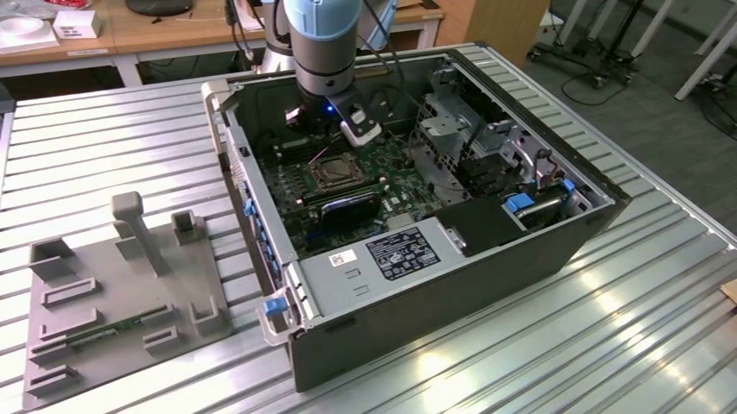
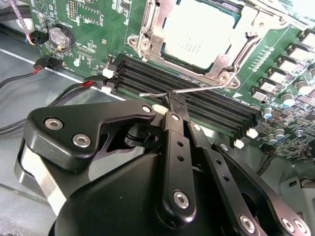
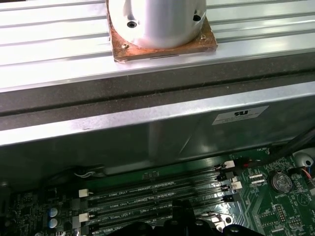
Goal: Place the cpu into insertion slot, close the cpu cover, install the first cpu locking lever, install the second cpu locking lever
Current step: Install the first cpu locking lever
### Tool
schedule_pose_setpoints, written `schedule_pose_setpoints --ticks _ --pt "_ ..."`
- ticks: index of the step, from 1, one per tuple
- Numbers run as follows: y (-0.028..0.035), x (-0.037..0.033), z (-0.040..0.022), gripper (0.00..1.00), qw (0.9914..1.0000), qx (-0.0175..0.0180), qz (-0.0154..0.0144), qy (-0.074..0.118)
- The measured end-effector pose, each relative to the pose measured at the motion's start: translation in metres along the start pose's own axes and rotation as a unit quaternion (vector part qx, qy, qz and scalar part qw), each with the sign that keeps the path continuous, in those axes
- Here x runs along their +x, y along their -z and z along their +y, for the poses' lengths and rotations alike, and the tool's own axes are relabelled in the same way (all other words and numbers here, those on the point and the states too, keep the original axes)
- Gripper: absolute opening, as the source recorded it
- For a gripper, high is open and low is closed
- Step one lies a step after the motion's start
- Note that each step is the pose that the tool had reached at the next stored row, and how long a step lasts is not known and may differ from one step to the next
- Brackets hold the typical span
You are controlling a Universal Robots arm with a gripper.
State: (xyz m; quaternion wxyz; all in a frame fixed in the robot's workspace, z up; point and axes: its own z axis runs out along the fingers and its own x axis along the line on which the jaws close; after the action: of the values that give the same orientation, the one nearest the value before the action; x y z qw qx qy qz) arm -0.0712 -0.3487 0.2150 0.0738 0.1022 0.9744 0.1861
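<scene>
The cpu (image 2: 197, 30) lies flat in the insertion slot (image 1: 330, 170), pale and square. The silvery cpu cover (image 2: 150, 37) is folded down around it, with the chip showing through its cut-out. A thin wire locking lever (image 2: 206, 89) slants up from the socket's corner out over the black memory slots (image 2: 216, 110). My gripper (image 2: 174, 100) is shut, its black fingertips (image 2: 168, 104) right at that lever, apparently touching it near its free end. In the exterior view the gripper (image 1: 323, 138) hangs inside the open case just behind the socket.
The open computer case (image 1: 461, 259) stands on a ribbed metal table (image 1: 92, 147). Its wall (image 3: 147, 132) rises close behind the memory slots. Cables (image 2: 59, 88) and a coin battery (image 2: 61, 35) lie beside the socket. A grey fixture plate (image 1: 116, 302) sits at the exterior view's left.
</scene>
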Motion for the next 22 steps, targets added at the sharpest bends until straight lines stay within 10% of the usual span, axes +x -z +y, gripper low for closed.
schedule_pose_setpoints --ticks 22 --pt "-0.0036 0.0002 -0.0031 0.11 0.99998 -0.0061 0.0008 -0.001"
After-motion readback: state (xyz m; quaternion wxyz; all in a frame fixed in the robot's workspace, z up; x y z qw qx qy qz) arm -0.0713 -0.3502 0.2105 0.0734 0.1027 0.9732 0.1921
